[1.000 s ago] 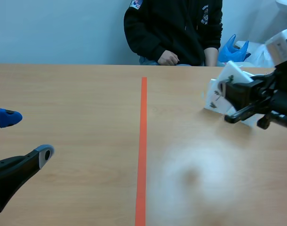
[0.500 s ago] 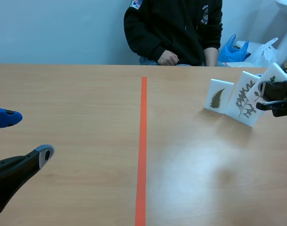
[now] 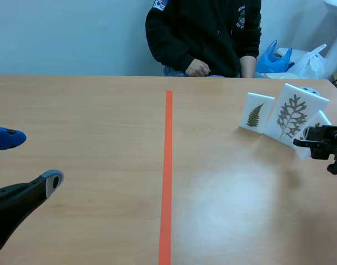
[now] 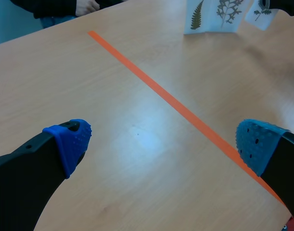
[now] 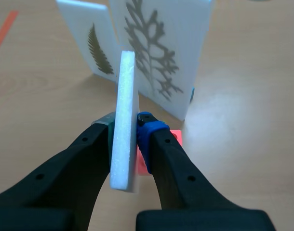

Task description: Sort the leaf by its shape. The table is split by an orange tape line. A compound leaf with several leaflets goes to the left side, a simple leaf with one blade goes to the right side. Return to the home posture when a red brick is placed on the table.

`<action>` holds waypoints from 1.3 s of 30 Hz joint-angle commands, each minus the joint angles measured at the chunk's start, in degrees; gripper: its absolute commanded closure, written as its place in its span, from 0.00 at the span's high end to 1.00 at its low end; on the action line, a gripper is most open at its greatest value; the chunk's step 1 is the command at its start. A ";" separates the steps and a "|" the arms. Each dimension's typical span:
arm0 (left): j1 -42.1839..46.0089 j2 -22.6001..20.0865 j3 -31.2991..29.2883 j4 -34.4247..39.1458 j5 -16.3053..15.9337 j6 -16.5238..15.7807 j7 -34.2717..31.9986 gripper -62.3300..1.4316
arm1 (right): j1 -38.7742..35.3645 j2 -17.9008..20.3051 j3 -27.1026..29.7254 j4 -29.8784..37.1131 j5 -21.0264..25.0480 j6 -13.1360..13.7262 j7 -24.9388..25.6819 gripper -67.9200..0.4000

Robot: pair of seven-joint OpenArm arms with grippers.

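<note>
Pinching the white leaf card (image 5: 124, 86) low down near the table's (image 3: 102, 110) right edge, the right gripper (image 5: 124, 129) holds what looks a light, stiff, easily dented board, while the left gripper (image 4: 164, 142) gapes wide.

Lighting: bright, even light is falling from overhead; a soft glare patch is showing on the table (image 3: 235, 204) right of the tape (image 3: 167, 165); faint shadows are lying beside the cards (image 3: 293, 116)

The wooden table (image 3: 91, 110) bears a central orange tape line (image 3: 167, 165); a fern card (image 3: 256, 112) and a taller branched-leaf card (image 3: 294, 115) stand far right.
</note>
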 commanded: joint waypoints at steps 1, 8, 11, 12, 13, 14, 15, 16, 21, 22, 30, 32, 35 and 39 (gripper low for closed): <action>-0.28 -0.33 -0.26 0.28 -0.59 -0.22 -0.79 1.00 | 1.55 0.76 0.00 -0.20 -0.66 -0.81 1.75 0.03; -0.28 -0.33 -0.26 0.28 -0.59 -0.22 -0.79 1.00 | 2.84 0.76 0.00 -5.79 -5.97 -1.86 5.99 0.03; -0.28 -0.33 -0.26 0.28 -0.59 -0.22 -0.79 1.00 | 2.97 0.76 0.00 -8.11 -5.99 -2.58 7.98 0.03; -0.28 -0.33 -0.26 0.28 -0.59 -0.22 -0.79 1.00 | 2.97 0.76 0.00 -8.81 -5.99 -3.13 8.48 0.03; -0.28 -0.33 -0.26 0.28 -0.59 -0.22 -0.79 1.00 | 2.99 0.76 0.00 -9.42 -5.99 -3.34 8.92 0.03; -0.28 -0.33 -0.26 0.28 -0.59 -0.22 -0.79 1.00 | 3.10 0.76 0.00 -9.99 -5.99 -3.32 9.18 0.03; -0.28 -0.33 -0.26 0.28 -0.59 -0.22 -0.79 1.00 | 3.13 0.76 0.00 -10.47 -6.03 -3.32 9.27 0.03; -0.28 -0.33 -0.26 0.28 -0.59 -0.22 -0.81 1.00 | 3.13 0.76 0.00 -10.78 -6.14 -3.32 9.53 0.03; -0.28 -0.33 -0.26 0.28 -0.59 -0.22 -0.79 1.00 | 3.08 0.46 0.00 -11.26 -6.36 -3.37 9.11 0.07; -0.28 -0.33 -0.26 0.28 -0.59 -0.22 -0.79 1.00 | 3.08 0.35 0.00 -11.26 -6.36 -3.39 9.03 0.08; -0.28 -0.33 -0.26 0.28 -0.59 -0.22 -0.79 1.00 | 3.10 0.15 0.00 -11.26 -6.36 -3.48 8.96 0.34; -0.28 -0.33 -0.26 0.28 -0.59 -0.22 -0.79 1.00 | 3.10 0.15 0.00 -11.26 -6.36 -3.48 9.57 0.44; -0.28 -0.33 -0.26 0.28 -0.59 -0.22 -0.79 1.00 | 3.10 0.17 0.00 -11.21 -6.36 -3.45 11.82 0.60; -0.28 -0.33 -0.26 0.28 -0.59 -0.22 -0.79 1.00 | 3.08 0.22 0.09 -10.19 -6.32 -3.45 13.03 0.84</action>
